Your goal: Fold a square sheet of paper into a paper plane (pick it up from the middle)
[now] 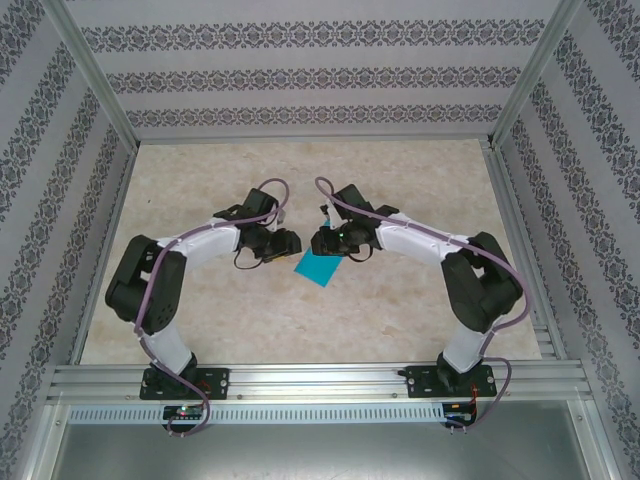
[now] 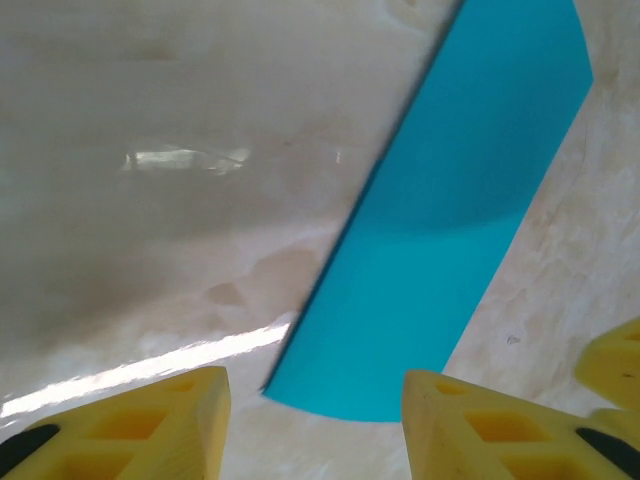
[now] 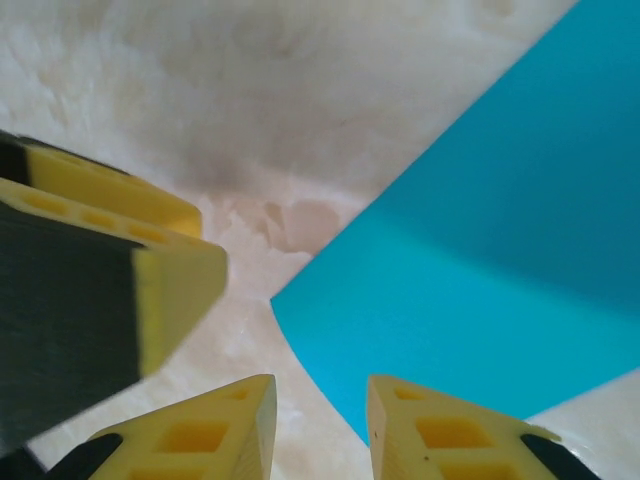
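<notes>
Here one square sheet of paper (image 1: 318, 267); left pincer (image 2: 315, 385), right pincer (image 3: 320, 385), both spread.

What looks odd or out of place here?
Only the square sheet of paper: it sits skewed on the table, and its near edge looks curved, as if bowed rather than flat. No tears or spills.

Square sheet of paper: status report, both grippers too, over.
Left gripper open, right gripper open narrowly, neither gripping. Square sheet of paper lies on the table at their fingertips. Grippers close together, crowding the sheet.
</notes>
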{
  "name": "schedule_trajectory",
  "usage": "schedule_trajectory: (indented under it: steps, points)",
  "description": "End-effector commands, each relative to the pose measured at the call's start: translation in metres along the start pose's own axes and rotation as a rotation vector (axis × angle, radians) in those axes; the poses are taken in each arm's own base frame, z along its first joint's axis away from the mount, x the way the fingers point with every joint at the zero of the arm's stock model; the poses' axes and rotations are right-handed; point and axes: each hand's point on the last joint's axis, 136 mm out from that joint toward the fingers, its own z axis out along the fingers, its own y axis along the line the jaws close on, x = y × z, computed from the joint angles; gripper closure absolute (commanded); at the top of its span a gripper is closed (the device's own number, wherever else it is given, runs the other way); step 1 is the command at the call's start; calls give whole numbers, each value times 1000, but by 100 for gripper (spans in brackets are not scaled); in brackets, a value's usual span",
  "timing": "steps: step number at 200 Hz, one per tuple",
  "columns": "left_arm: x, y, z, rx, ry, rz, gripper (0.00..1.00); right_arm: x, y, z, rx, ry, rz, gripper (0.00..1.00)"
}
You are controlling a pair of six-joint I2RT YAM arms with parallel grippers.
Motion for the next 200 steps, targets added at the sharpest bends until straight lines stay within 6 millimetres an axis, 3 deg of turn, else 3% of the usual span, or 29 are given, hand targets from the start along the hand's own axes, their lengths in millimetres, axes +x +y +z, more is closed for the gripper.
schedule_trajectory:
  steps: [1, 38, 59, 95, 134, 153, 178, 200]
  points:
    - [-1, -11, 16, 1, 23, 62, 51, -16, -16, -13, 48, -119, 89, 69]
    - [6, -9, 35, -54, 65, 82, 51, -12, -30, -22, 72, -139, 127, 69]
    - [14, -11, 39, -55, 91, 86, 56, -8, -37, -22, 89, -133, 147, 70]
    - [36, -21, 47, -44, 150, 97, 64, -4, -49, -23, 109, -135, 184, 72]
    - [54, -43, 49, 18, 186, 113, 65, -2, -60, -34, 120, -176, 236, 72]
    - [48, -52, 39, 24, 147, 124, 65, 3, -71, -42, 129, -210, 288, 70]
    - [23, -41, 18, -94, -18, 141, 68, 12, -79, -50, 105, -256, 366, 56]
    - [16, -61, 19, 2, -40, 181, 74, 18, -77, -51, 46, -283, 414, 50]
